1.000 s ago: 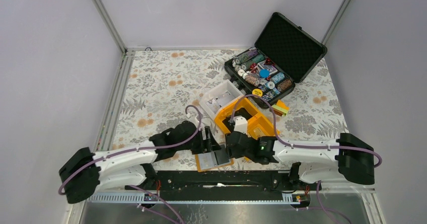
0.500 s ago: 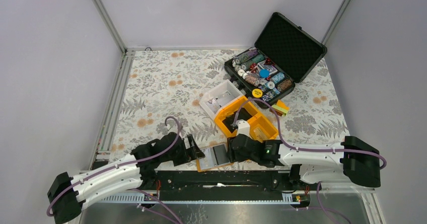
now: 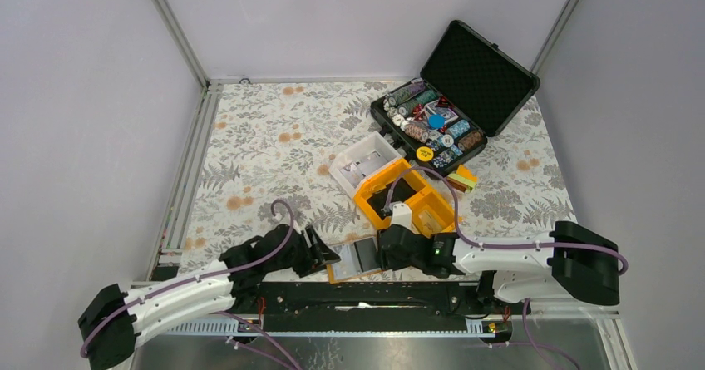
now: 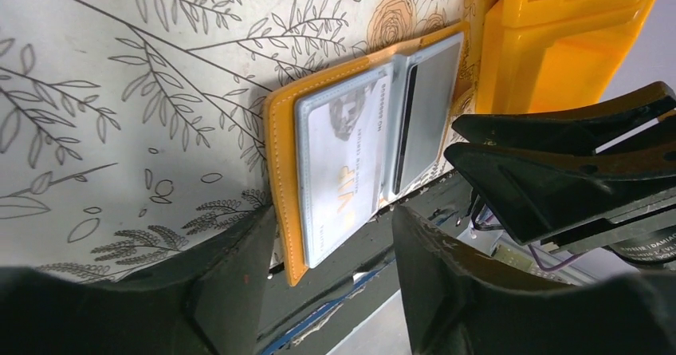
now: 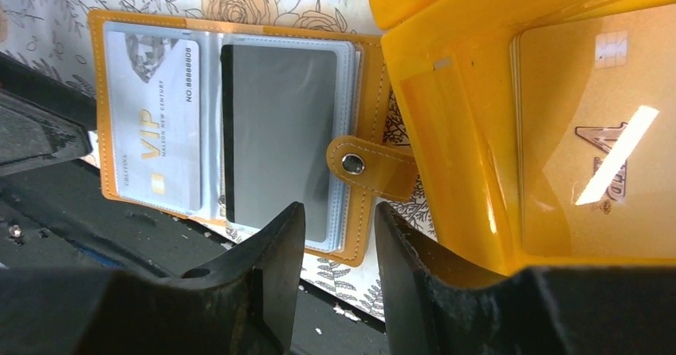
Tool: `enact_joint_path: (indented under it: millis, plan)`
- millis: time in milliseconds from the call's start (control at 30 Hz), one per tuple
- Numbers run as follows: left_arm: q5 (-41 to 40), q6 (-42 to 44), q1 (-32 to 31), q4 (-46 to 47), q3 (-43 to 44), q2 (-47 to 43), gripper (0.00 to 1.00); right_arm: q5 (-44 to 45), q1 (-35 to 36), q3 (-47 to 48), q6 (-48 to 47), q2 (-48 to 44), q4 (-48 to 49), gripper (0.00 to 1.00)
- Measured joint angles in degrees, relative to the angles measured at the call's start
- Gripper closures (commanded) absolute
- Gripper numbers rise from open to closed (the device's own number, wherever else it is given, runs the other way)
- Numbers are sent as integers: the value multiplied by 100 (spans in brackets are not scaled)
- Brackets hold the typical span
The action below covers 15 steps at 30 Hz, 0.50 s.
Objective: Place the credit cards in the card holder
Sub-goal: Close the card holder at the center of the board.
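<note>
The card holder (image 3: 356,259) lies open and flat at the near edge of the worktop (image 3: 266,137), between the two arms. The left jaws are spread and hold nothing; the holder lies just beyond their tips. The right jaws are spread too, with nothing between them, over the holder's right side near its snap tab (image 5: 363,163). A VIP card (image 5: 151,124) and a grey card (image 5: 279,140) sit in its pockets. Another card (image 5: 594,132) shows through the orange bin (image 5: 446,132).

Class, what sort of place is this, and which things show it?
Likely a robot lab cell: bare walls on aluminium framing, left arm and right arm bolted at the table edge, poker-chip case as prop.
</note>
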Motion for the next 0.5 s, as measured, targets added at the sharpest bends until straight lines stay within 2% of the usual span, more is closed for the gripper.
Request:
enact_joint_path:
  millis: [167,367,400,500]
  plan:
    - [-116,-131,0,184,-247,-284,45,-9,2,7,37,267,138,57]
    - [-107,-164,0,817,-297,116,52,-55,2,26,59,476,520,59]
    - [-107,-162,0,898,-297,179,56,-68,2,37,74,525,588,59]
    - [-107,-114,0,1062,-295,271,75,-101,11,83,98,682,813,59]
